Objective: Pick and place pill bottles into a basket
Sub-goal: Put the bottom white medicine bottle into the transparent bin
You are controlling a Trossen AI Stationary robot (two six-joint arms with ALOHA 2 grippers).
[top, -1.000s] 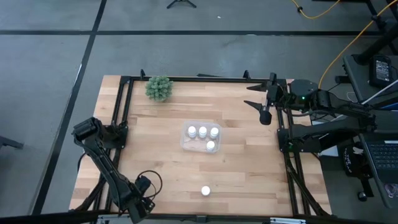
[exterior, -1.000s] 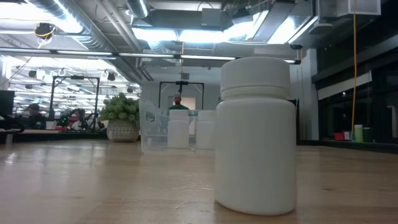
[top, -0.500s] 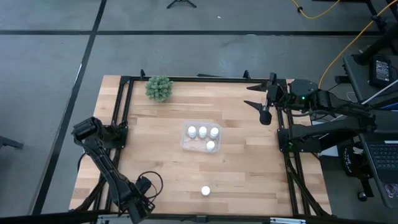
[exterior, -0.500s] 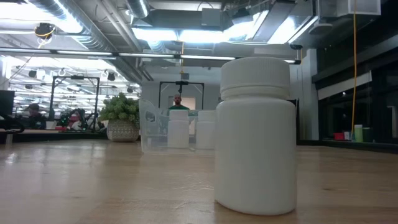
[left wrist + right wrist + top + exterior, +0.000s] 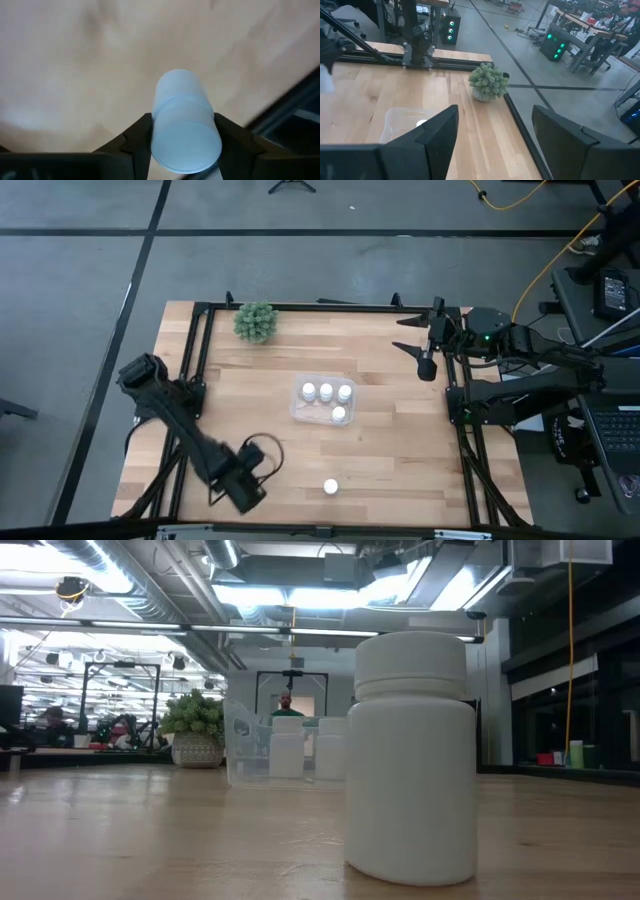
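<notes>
The clear basket sits mid-table with several white pill bottles standing in it. It also shows in the low view. One more pill bottle stands on its base on the wood near the front edge and looms close in the low view. My left gripper is at the near left, left of that bottle, shut on another pill bottle. My right gripper waits open and empty at the far right. My left gripper pinches the pill bottle's round side wall between its two fingers, one finger on each side. The bottle lies along the fingers, one round end toward the wrist camera. It looks clear of the wood behind it.
A green bushy plant stands at the far left corner. Black frame rails run along the table's left, right and far edges. Bare wood lies between the basket and the front edge.
My left gripper has moved from the near left corner toward the far edge and the right, toward the basket, carrying its bottle. My right arm, the basket and the loose bottle have kept still.
</notes>
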